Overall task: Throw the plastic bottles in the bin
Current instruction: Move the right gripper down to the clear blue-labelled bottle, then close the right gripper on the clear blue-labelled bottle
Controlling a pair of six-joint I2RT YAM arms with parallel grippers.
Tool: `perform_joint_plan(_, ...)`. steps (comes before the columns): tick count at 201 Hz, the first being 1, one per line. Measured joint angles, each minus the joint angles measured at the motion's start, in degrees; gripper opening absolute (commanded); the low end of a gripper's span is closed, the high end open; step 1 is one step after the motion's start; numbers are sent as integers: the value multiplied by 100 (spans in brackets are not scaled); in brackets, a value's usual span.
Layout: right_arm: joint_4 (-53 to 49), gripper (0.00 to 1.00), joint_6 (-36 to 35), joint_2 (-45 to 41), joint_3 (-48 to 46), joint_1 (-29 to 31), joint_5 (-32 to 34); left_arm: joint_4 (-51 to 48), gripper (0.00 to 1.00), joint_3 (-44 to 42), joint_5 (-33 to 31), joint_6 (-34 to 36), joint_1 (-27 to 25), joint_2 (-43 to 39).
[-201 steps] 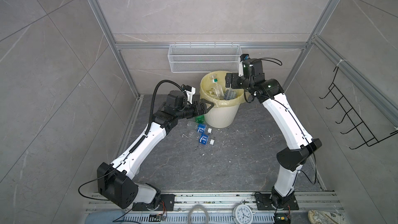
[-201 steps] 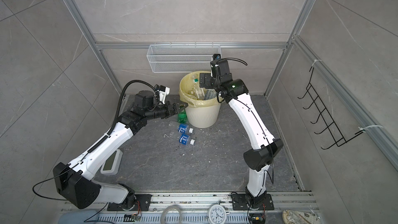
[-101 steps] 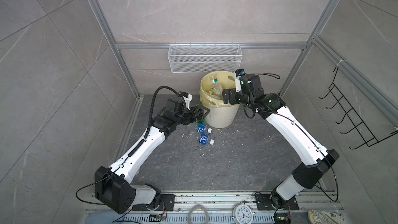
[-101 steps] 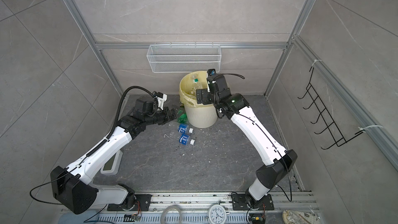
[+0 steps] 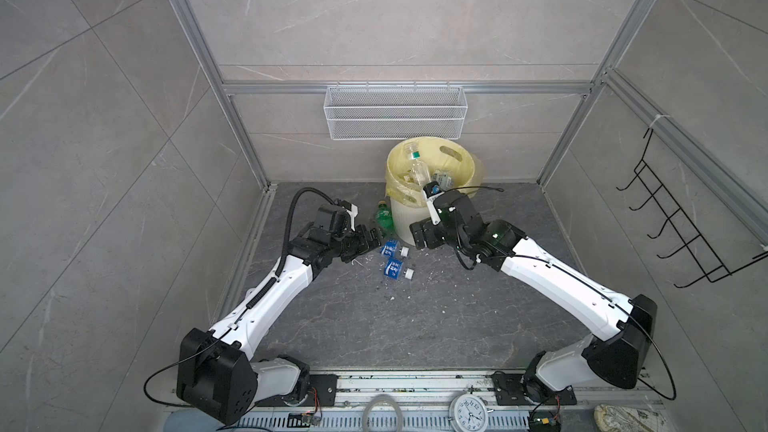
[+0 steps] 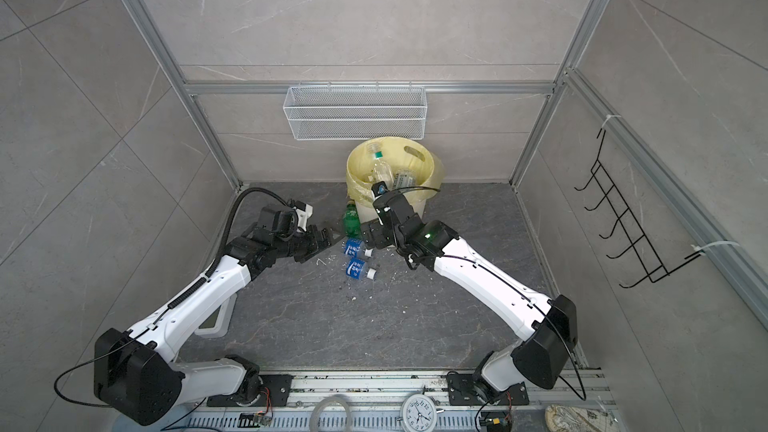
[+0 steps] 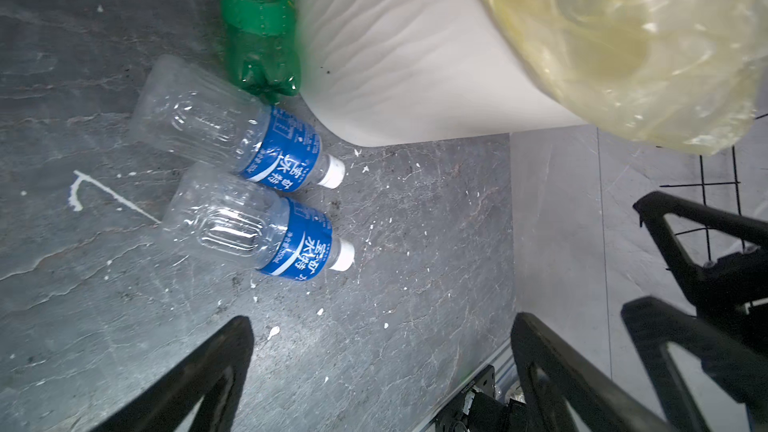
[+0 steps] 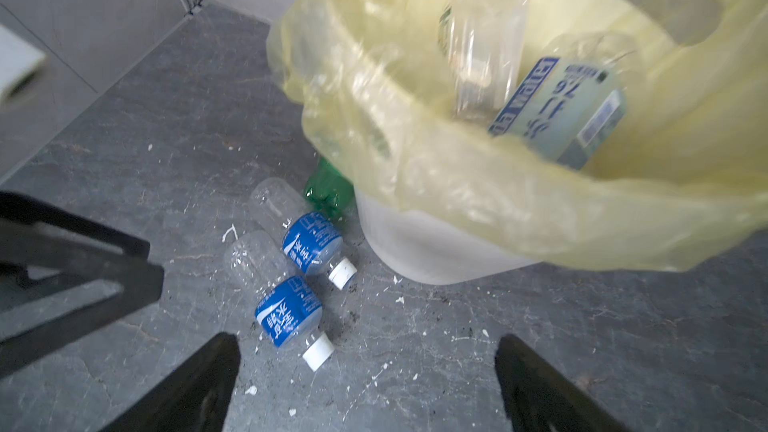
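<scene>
1. Two black fingers on the left gripper (image 5: 372, 238) are spread wide apart and hold nothing. It hangs low over the dark grey stone floor (image 5: 415, 326), just beside the bottles.
2. A small green plastic bottle (image 5: 384, 216) lies on the floor, touching the side of the bin.
3. Two clear plastic bottles with blue labels and white caps (image 5: 390, 248) lie side by side on the floor, near the foot of the bin.
4. The round cream-white plastic bin with a yellow bag (image 5: 457, 151) stands by the back wall. More bottles (image 5: 419, 170) are inside it.
5. The right gripper (image 5: 417, 236) is wide open too and holds nothing. It hangs low in front of the bin, near the two clear bottles.
</scene>
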Motion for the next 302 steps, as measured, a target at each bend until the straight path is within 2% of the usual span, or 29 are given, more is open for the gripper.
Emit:
perform_joint_plan(56, 684, 99, 343, 0, -1156, 219, -411, 90, 100, -601, 203, -271, 452, -177)
perform_joint_plan(92, 1163, 99, 448, 415, -1429, 227, -581, 286, 100, -1040, 387, -575, 684, -188)
perform_joint_plan(161, 1779, 99, 267, 1718, -1228, 234, -896, 688, 100, -1309, 796, -907, 1036, -175)
perform_joint_plan(220, 1878, 99, 15, 2391, -804, 404, -1071, 780, 100, -1554, 933, -931, 1333, -197)
perform_joint_plan(302, 1840, 85, -267, 2933, -529, 557, -1071, 782, 100, -1753, 1097, -933, 1652, -428)
